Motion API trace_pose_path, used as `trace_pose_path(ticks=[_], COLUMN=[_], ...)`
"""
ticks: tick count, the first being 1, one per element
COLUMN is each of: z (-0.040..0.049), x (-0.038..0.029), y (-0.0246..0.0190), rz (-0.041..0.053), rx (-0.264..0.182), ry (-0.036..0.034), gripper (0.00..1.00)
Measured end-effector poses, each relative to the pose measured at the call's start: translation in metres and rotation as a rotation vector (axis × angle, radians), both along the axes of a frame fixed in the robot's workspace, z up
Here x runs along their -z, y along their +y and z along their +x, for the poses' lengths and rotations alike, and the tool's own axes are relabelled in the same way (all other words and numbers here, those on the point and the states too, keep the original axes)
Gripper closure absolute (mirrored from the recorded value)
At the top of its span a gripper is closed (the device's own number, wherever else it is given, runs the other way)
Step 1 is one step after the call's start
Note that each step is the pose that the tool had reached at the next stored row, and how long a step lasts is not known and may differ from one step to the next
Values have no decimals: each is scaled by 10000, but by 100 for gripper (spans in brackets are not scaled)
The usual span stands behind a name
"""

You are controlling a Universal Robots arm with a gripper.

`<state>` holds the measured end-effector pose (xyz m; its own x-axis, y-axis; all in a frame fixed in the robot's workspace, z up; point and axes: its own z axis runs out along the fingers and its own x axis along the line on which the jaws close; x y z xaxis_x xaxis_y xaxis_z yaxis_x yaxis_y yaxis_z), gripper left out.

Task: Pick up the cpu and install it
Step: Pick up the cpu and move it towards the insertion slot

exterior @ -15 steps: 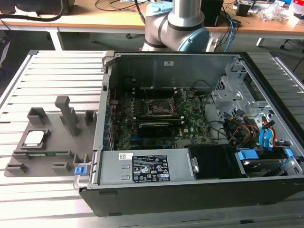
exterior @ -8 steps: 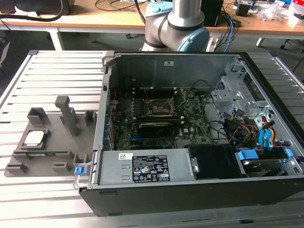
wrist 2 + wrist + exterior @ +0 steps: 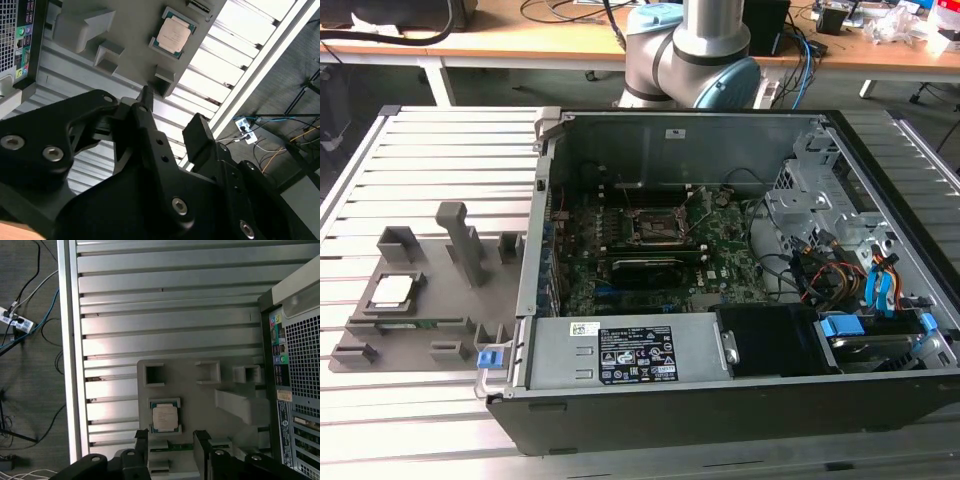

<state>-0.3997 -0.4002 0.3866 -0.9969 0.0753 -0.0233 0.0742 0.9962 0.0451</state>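
One chip: the cpu [image 3: 395, 291] [image 3: 173, 33] [image 3: 164, 418], a small flat square chip with a silvery-white metal top, lies flat in a square recess of the grey plastic holder tray [image 3: 445, 300], metal side up.
Tray: it rests on the slatted aluminium bench [image 3: 440, 150] at the exterior view's left, just beside the case; grey blocks and a taller post stand up from it, and a thin green strip [image 3: 405, 322] lies in the slot just beside the cpu.
Jaws: black and spread apart, with nothing between them; in the first wrist view one of the fingertips [image 3: 141, 436] hangs near the cpu but apart from it, and bare tray shows in the gap.
Case: a black desktop computer case [image 3: 740, 405] lies on its side with the panel off, at the exterior view's right of the tray; its rear face of ports and perforated metal shows in both wrist views.
Motherboard: a green circuit board [image 3: 725, 270] sits inside the case, well apart from the cpu.
Socket: the black square socket frame [image 3: 660, 228] sits near the middle of the board, with long black memory slots [image 3: 655, 268] just beside it.
Arm: the grey and light-blue robot arm base [image 3: 695, 50] stands behind the case.
Floor: a white power strip [image 3: 15, 322] with cables lies beyond the bench edge.
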Motion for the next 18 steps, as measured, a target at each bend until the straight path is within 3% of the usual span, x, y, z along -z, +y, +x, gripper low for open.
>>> trace_pose_path(ticks=[2, 6, 7, 9, 18], z=[0, 0, 0, 0, 0], x=[0, 1, 1, 14, 104], y=[0, -2, -2, -2, -1], rz=[0, -36, -62, -232, -240], rx=[1, -2, -1, 0, 0], ry=[0, -1, 0, -1, 0], gripper=[40, 40, 40, 40, 40])
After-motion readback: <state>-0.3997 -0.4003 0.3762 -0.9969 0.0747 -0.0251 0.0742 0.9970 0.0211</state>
